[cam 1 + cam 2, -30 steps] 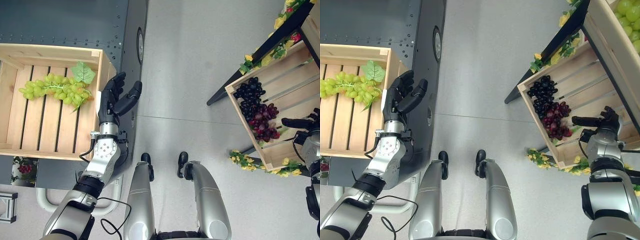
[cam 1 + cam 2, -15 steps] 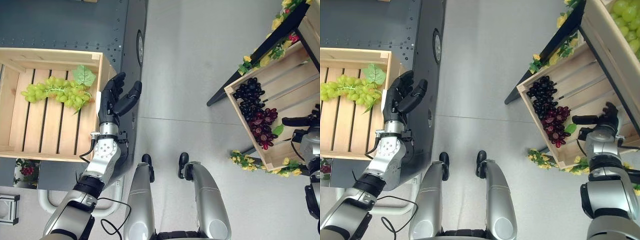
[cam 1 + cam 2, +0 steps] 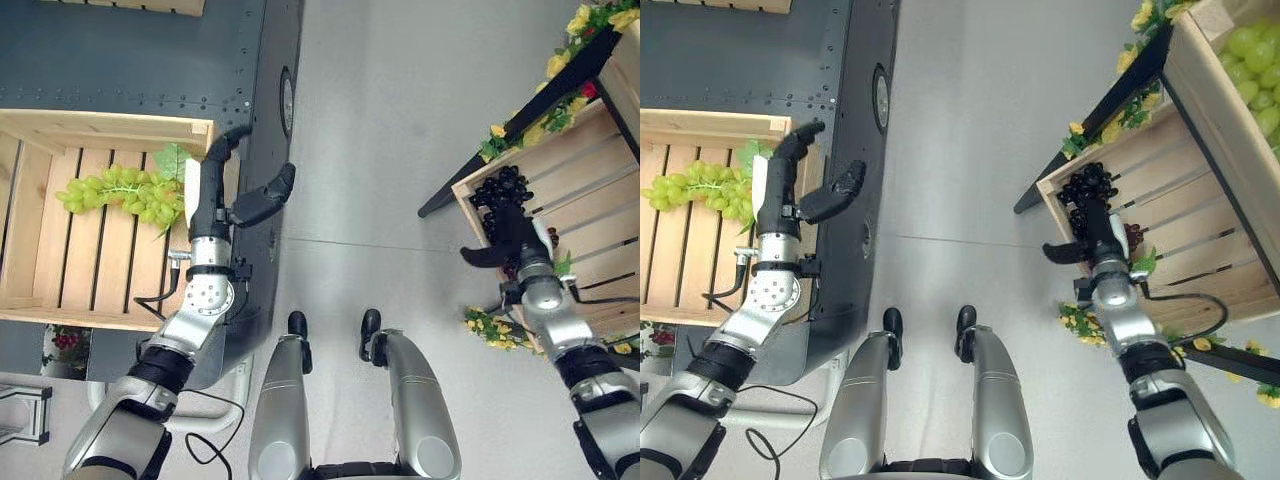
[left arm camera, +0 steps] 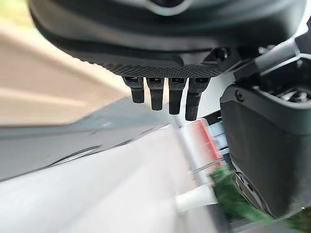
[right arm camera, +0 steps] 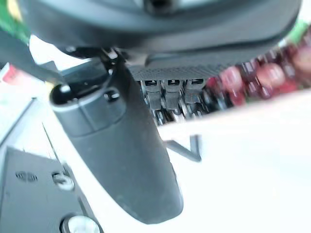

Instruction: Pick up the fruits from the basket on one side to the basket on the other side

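Observation:
A green grape bunch (image 3: 118, 190) with a leaf lies in the wooden crate (image 3: 100, 125) on my left. My left hand (image 3: 213, 200) stands at that crate's right wall, fingers straight and thumb spread, holding nothing. On my right, a slanted wooden crate (image 3: 590, 200) holds a black grape bunch (image 3: 503, 188) and a dark red bunch (image 3: 1131, 236). My right hand (image 3: 512, 240) lies over these grapes near the crate's left edge. Its fingers point up into the black bunch and its thumb (image 3: 478, 255) sticks out to the left. The red grapes (image 5: 265, 77) show beside its palm.
The left crate rests on a dark grey metal cart (image 3: 130, 50). The right crate sits on a black stand (image 3: 470, 180) trimmed with yellow flowers (image 3: 490, 325). A higher crate holds more green grapes (image 3: 1255, 50). Bare grey floor (image 3: 380, 130) lies between the two sides.
My right hand swung from the crate's right side across to the grapes at its left edge. My left hand turned edge-on, its fingers as open as before. The camera shifted slightly.

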### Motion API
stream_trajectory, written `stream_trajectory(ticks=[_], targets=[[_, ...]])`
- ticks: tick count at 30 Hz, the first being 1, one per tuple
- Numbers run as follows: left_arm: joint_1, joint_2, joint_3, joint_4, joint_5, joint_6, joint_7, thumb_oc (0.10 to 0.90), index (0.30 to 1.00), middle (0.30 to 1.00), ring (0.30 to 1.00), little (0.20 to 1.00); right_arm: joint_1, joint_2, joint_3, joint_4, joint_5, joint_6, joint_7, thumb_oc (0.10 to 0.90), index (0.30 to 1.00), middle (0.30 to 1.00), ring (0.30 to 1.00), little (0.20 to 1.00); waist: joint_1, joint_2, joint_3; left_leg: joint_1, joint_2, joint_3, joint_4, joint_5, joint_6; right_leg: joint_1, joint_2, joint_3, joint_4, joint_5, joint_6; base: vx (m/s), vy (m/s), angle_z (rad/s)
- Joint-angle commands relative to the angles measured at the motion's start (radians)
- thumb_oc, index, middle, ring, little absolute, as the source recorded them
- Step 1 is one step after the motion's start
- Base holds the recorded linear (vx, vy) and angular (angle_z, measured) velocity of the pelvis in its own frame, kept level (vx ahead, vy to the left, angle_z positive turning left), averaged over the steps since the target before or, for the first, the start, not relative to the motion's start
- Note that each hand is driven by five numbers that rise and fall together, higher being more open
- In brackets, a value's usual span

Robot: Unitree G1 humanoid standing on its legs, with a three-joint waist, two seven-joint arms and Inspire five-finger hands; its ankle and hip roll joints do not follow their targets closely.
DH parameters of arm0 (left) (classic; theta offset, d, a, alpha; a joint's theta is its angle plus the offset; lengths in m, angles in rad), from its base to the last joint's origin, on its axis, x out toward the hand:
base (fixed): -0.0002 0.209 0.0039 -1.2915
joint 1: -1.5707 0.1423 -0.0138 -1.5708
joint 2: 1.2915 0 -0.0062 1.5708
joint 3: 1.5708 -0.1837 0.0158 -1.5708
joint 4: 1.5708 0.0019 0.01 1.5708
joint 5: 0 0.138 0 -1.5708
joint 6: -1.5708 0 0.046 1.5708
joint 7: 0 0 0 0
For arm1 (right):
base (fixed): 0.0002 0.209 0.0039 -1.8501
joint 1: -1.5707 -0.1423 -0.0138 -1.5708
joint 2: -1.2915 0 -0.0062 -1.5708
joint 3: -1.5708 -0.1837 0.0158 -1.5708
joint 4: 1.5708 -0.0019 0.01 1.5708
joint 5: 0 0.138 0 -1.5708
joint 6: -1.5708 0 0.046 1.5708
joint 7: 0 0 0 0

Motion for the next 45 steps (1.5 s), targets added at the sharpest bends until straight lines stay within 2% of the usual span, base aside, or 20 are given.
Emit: stream_trajectory(ticks=[1, 8, 14, 18, 19, 24, 25, 30, 32, 33, 35, 38, 40, 45], targets=[[-0.073, 0.010, 0.055, -0.152, 0.078, -0.120, 0.099, 0.800, 0.900, 0.900, 0.900, 0.900, -0.055, -0.088, -0.037, -0.031, -0.025, -0.091, -0.004, 0.800, 0.900, 0.900, 0.900, 0.900, -0.009, 0.034, -0.015, 0.063, -0.046, 0.092, -0.009, -0.038, 0.061, 0.090, -0.017, 0.010, -0.062, 0.027, 0.016, 0.04, 0.024, 0.07], [-0.076, 0.031, 0.153, -0.122, 0.096, -0.141, 0.232, 0.800, 0.900, 0.900, 0.900, 0.900, -0.078, -0.064, -0.006, 0.037, -0.047, -0.088, 0.029, 0.800, 0.900, 0.900, 0.900, 0.900, 0.018, 0.049, -0.015, 0.079, -0.066, 0.060, -0.029, -0.026, 0.058, 0.106, -0.037, -0.002, -0.050, 0.017, 0.015, 0.03, 0.015, 0.11], [-0.103, 0.074, 0.184, -0.008, 0.154, -0.080, 0.261, 0.800, 0.900, 0.900, 0.900, 0.900, -0.100, -0.078, 0.017, 0.024, -0.069, -0.062, 0.069, 0.800, 0.900, 0.900, 0.900, 0.900, 0.017, 0.053, -0.015, 0.071, -0.066, 0.054, -0.017, -0.022, 0.054, 0.101, -0.042, -0.005, -0.034, 0.011, 0.011, 0.03, 0.036, 0.11], [-0.133, 0.138, 0.153, 0.146, 0.231, 0.040, 0.285, 0.800, 0.900, 0.900, 0.900, 0.900, -0.103, -0.099, 0.039, 0.005, -0.065, -0.058, 0.099, 0.800, 0.900, 0.900, 0.900, 0.900, 0.009, 0.057, -0.015, 0.056, -0.061, 0.058, 0.001, -0.024, 0.046, 0.093, -0.042, -0.005, -0.028, 0.004, 0.008, 0.01, 0.054, 0.02], [-0.147, 0.164, 0.131, 0.199, 0.260, 0.097, 0.284, 0.800, 0.900, 0.900, 0.900, 0.900, -0.101, -0.106, 0.041, -0.004, -0.059, -0.058, 0.108, 0.800, 0.900, 0.900, 0.900, 0.900, 0.006, 0.057, -0.015, 0.051, -0.059, 0.062, 0.000, -0.021, 0.045, 0.090, -0.043, -0.005, -0.031, 0.005, 0.008, 0.00, 0.039, 0.01], [-0.203, 0.247, 0.053, 0.345, 0.358, 0.212, 0.295, 0.800, 0.900, 0.900, 0.900, 0.900, -0.102, -0.129, 0.060, -0.008, -0.046, -0.079, 0.129, 0.800, 0.900, 0.900, 0.900, 0.900, 0.003, 0.054, -0.015, 0.027, -0.055, 0.072, 0.005, -0.014, 0.044, 0.072, -0.048, -0.009, -0.042, 0.013, 0.013, -0.01, 0.043, 0.00], [-0.236, 0.276, 0.020, 0.406, 0.398, 0.253, 0.295, 0.800, 0.900, 0.900, 0.900, 0.900, -0.106, -0.136, 0.075, -0.008, -0.041, -0.084, 0.134, 0.800, 0.900, 0.900, 0.900, 0.900, 0.000, 0.053, -0.015, 0.016, -0.052, 0.075, 0.010, -0.013, 0.043, 0.062, -0.049, -0.011, -0.043, 0.017, 0.014, -0.02, 0.051, 0.02], [-0.319, 0.327, -0.075, 0.547, 0.435, 0.363, 0.284, 0.800, 0.900, 0.900, 0.900, 0.900, -0.127, -0.161, 0.115, 0.021, -0.006, -0.123, 0.182, 0.800, 0.900, 0.900, 0.900, 0.900, -0.010, 0.054, -0.015, -0.012, -0.049, 0.081, 0.022, -0.011, 0.041, 0.038, -0.049, -0.007, -0.040, 0.018, 0.014, -0.02, 0.069, 0.04], [-0.361, 0.354, -0.121, 0.585, 0.487, 0.426, 0.279, 0.800, 0.900, 0.900, 0.900, 0.900, -0.140, -0.169, 0.131, 0.026, -0.002, -0.147, 0.209, 0.800, 0.900, 0.900, 0.900, 0.900, -0.010, 0.054, -0.015, -0.030, -0.048, 0.083, 0.031, -0.012, 0.042, 0.022, -0.052, -0.009, -0.036, 0.018, 0.014, -0.02, 0.054, 0.02], [-0.366, 0.356, -0.127, 0.588, 0.496, 0.433, 0.279, 0.800, 0.900, 0.900, 0.900, 0.900, -0.141, -0.170, 0.133, 0.026, -0.002, -0.150, 0.213, 0.800, 0.900, 0.900, 0.900, 0.900, -0.010, 0.053, -0.015, -0.032, -0.048, 0.083, 0.032, -0.012, 0.042, 0.019, -0.053, -0.010, -0.035, 0.019, 0.013, -0.02, 0.047, 0.01], [-0.397, 0.379, -0.174, 0.615, 0.544, 0.491, 0.271, 0.800, 0.900, 0.900, 0.900, 0.900, -0.153, -0.181, 0.153, 0.014, -0.001, -0.160, 0.226, 0.800, 0.900, 0.900, 0.900, 0.900, -0.010, 0.051, -0.015, -0.049, -0.046, 0.083, 0.040, -0.013, 0.040, 0.005, -0.055, -0.014, -0.033, 0.020, 0.014, -0.02, 0.050, 0.02], [-0.417, 0.392, -0.201, 0.639, 0.568, 0.524, 0.267, 0.800, 0.900, 0.900, 0.900, 0.900, -0.160, -0.190, 0.169, 0.003, 0.000, -0.168, 0.240, 0.800, 0.900, 0.900, 0.900, 0.900, -0.012, 0.050, -0.015, -0.062, -0.043, 0.083, 0.044, -0.013, 0.041, -0.008, -0.056, -0.015, -0.031, 0.021, 0.015, -0.02, 0.041, 0.08], [-0.460, 0.405, -0.266, 0.661, 0.651, 0.559, 0.228, 0.800, 0.900, 0.900, 0.900, 0.900, -0.185, -0.199, 0.198, -0.002, -0.004, -0.181, 0.259, 0.800, 0.900, 0.900, 0.900, 0.900, -0.014, 0.050, -0.015, -0.081, -0.040, 0.084, 0.046, -0.011, 0.038, -0.024, -0.056, -0.018, -0.035, 0.023, 0.014, -0.03, 0.068, 0.20], [-0.561, 0.428, -0.384, 0.675, 0.726, 0.638, 0.167, 0.800, 0.900, 0.900, 0.900, 0.900, -0.220, -0.219, 0.231, -0.005, 0.002, -0.191, 0.283, 0.800, 0.900, 0.900, 0.900, 0.900, -0.016, 0.052, -0.015, -0.110, -0.040, 0.087, 0.048, -0.011, 0.041, -0.056, -0.062, -0.022, -0.031, 0.027, 0.017, -0.02, 0.047, 0.08]])
